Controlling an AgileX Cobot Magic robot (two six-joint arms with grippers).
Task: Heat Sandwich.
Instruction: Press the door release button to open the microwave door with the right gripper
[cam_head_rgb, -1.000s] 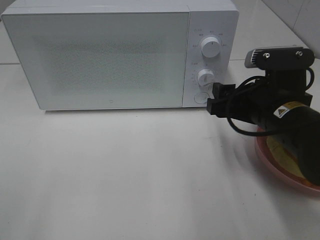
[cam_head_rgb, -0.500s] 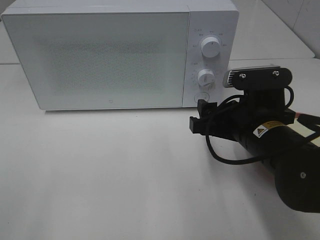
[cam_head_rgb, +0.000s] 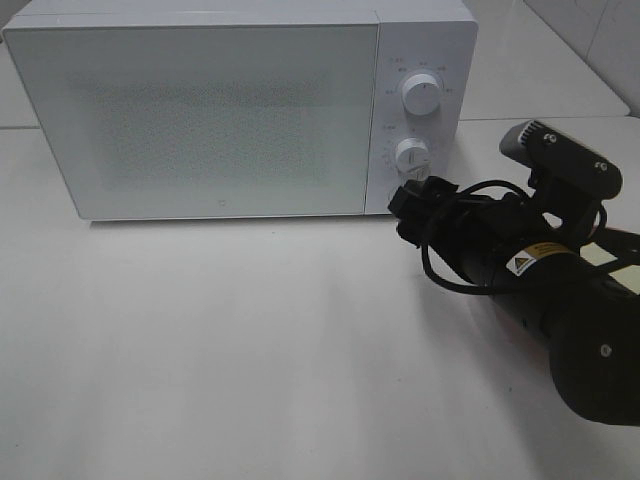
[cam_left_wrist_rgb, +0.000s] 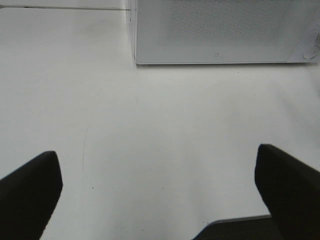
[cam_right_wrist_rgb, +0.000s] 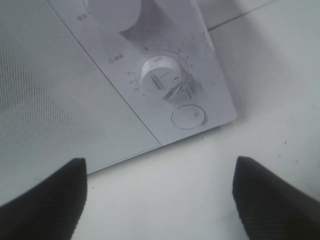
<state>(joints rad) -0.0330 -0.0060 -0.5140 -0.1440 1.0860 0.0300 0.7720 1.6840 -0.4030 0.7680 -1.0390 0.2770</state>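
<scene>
While the right arm (cam_head_rgb: 540, 290) hides the sandwich, both tools (cam_right_wrist_rgb: 160, 200) gape wide, empty, before one microwave (cam_head_rgb: 240, 110) with two knobs (cam_head_rgb: 420, 95).

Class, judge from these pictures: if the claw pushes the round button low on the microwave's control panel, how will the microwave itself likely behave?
The microwave would probably stay put: it is a broad, boxy body resting flat on the table. Tipping seems unlikely, since the round button sits low, near its base. Its smooth white front looks rigid, so little flex is expected.
</scene>
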